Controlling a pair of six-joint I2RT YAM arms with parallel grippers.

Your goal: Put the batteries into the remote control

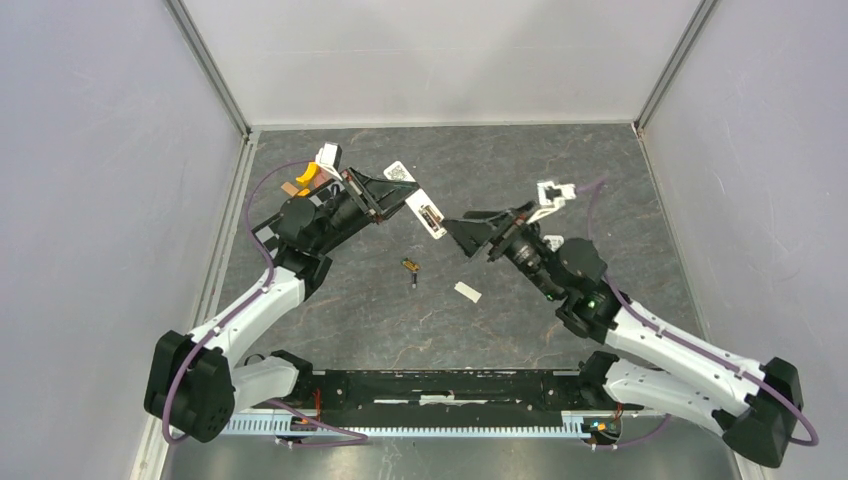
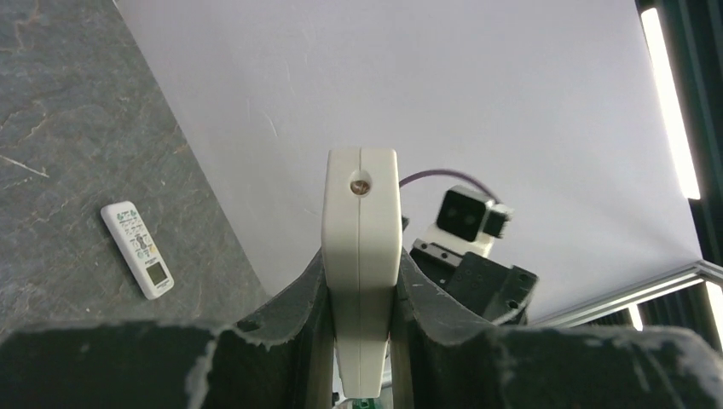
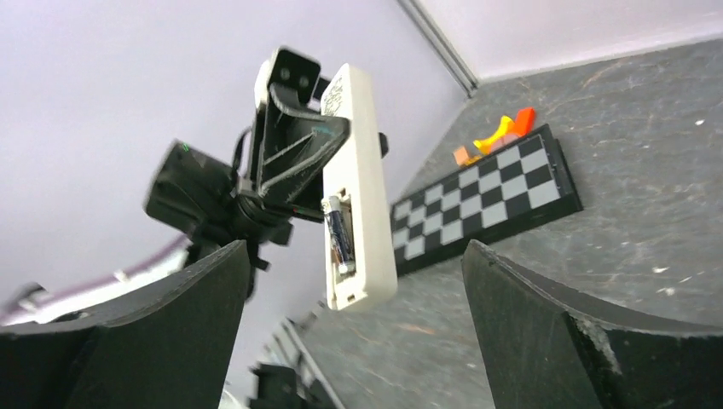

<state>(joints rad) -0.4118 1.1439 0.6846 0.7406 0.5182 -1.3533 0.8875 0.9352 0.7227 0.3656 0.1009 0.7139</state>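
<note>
One battery (image 3: 339, 234) in remote control (image 3: 359, 162); other battery (image 1: 410, 265) on table (image 1: 350, 320), left of strip (image 1: 467, 292).

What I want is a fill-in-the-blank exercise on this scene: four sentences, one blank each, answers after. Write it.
1. The left tool is ___ on the remote control.
2. The right tool stands ___, holding nothing.
3. The remote's open compartment holds ___ battery.
4. Another battery lies on the table, not yet in the ___.

Missing words: shut; open; one; remote control.
</note>
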